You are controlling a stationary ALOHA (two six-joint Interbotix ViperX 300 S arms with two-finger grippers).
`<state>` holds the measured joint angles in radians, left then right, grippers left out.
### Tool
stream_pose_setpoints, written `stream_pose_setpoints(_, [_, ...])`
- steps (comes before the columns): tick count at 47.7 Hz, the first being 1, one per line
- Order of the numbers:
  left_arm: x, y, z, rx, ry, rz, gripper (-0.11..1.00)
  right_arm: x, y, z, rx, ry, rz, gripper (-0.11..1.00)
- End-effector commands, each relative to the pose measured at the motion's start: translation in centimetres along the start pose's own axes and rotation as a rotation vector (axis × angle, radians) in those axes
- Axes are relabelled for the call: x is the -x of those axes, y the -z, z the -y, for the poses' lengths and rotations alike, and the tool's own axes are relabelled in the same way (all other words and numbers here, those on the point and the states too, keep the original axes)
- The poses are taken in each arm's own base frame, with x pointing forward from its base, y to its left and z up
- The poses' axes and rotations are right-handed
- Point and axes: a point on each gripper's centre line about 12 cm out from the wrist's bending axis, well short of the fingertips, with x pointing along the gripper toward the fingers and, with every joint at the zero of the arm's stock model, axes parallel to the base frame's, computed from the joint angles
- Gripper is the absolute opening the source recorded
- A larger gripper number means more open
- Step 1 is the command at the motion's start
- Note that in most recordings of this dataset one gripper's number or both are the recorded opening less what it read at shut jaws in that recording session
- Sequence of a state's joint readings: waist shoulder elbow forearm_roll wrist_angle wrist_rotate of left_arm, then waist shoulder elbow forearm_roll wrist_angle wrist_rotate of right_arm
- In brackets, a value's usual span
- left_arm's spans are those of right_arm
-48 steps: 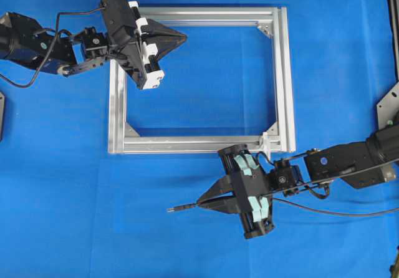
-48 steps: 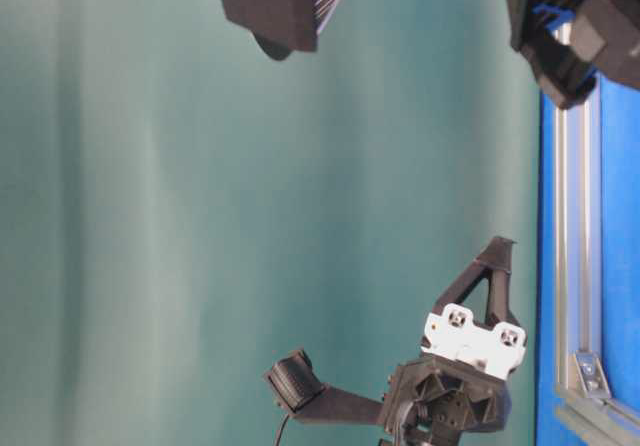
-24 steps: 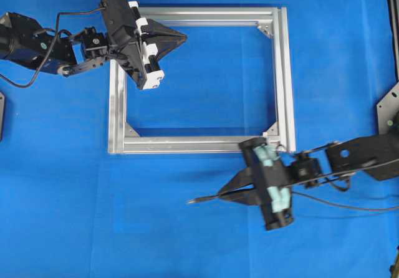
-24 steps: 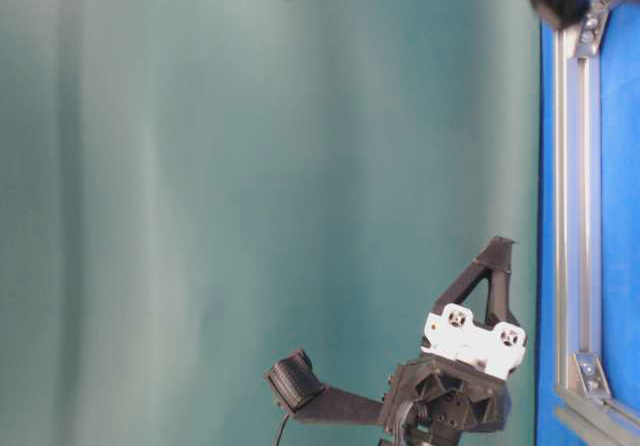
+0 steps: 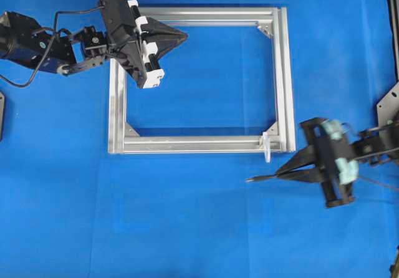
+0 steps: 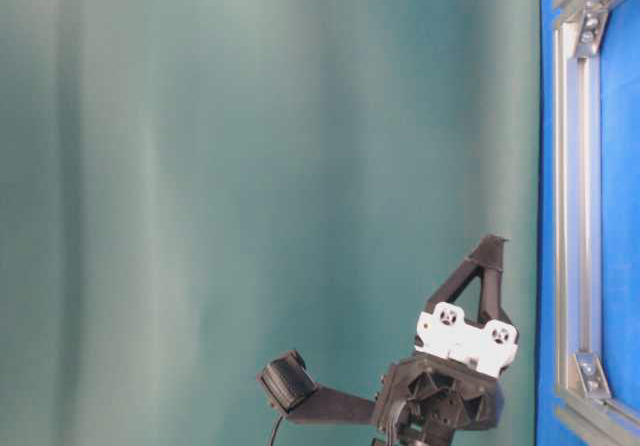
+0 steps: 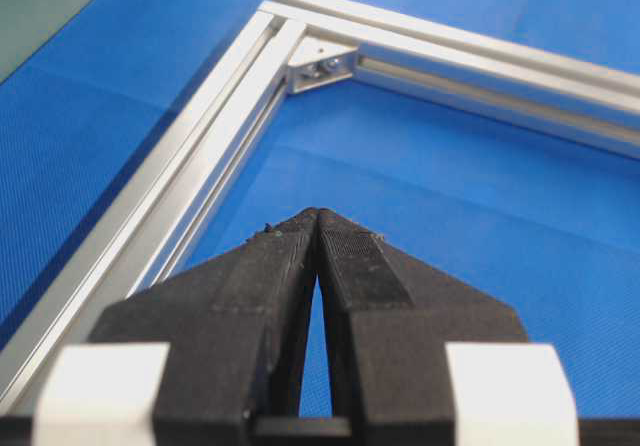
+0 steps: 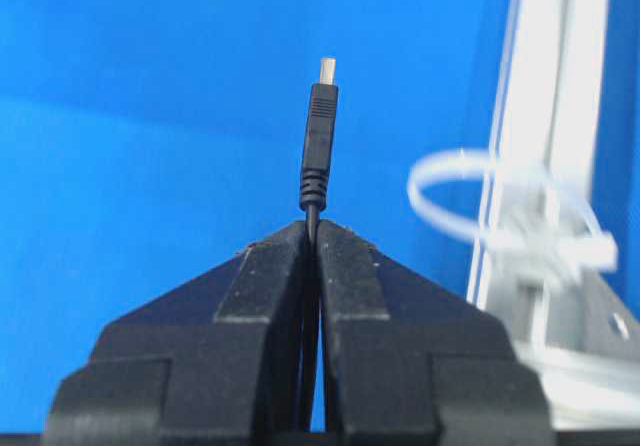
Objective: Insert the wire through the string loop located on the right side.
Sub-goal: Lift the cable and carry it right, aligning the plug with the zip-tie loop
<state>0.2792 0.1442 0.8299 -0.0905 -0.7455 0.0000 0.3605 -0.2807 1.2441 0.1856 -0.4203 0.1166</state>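
Black wire [image 8: 319,151] pinched in right claw [image 8: 316,228] beside string loop [image 8: 470,201].

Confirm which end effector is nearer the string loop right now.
Right. The right end effector, shut on the wire, sits just right of and below the string loop. The left end effector is at the frame's far corner.
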Motion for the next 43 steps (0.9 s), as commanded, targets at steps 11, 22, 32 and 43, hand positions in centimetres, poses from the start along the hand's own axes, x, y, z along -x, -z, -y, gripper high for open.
stream_pose_setpoints(11, [-0.1,-2.0,0.1,0.003,0.004,0.058,0.0,4.3,1.4,0.4,-0.009,-0.027,0.008,-0.04])
stream_pose_setpoints(22, [-0.1,-2.0,0.1,0.003,0.004,0.06,0.0,5.2,1.8,0.7,-0.016,-0.027,0.011,-0.04])
stream_pose_setpoints(32, [-0.1,-2.0,0.1,0.001,0.004,0.058,0.0,5.0,1.9,1.8,-0.039,0.022,0.003,-0.04])
stream_pose_setpoints(43, [-0.1,-2.0,0.1,0.0,0.004,0.06,0.0,5.1,1.3,3.6,-0.07,0.102,0.047,-0.04])
